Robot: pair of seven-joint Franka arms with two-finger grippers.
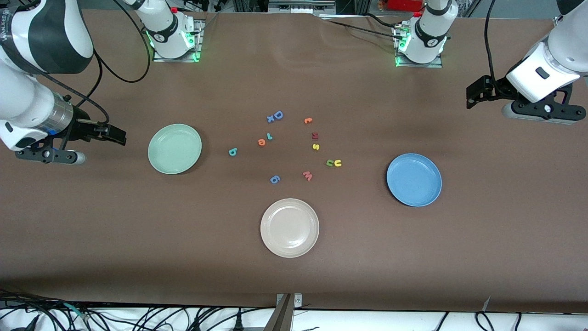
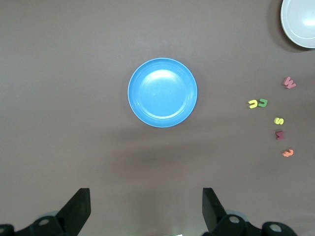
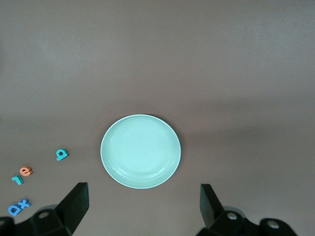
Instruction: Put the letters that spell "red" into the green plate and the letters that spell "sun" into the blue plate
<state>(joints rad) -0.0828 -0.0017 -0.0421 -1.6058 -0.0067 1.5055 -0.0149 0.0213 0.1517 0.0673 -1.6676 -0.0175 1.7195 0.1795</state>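
Waiting with fingers spread and empty, the left gripper [image 1: 473,94] and right gripper [image 1: 115,134] hang over bare bench ends (nothing sorted yet): the round mint-green plate [image 1: 158,161] and round blue plate [image 1: 429,195] hold no foam letters.

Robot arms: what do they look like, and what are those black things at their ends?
Both arms have rounded white shells with dark joints, trailing black cables. Their bases glow green. Each ends in a black two-fingered tool: the left gripper, the right gripper.
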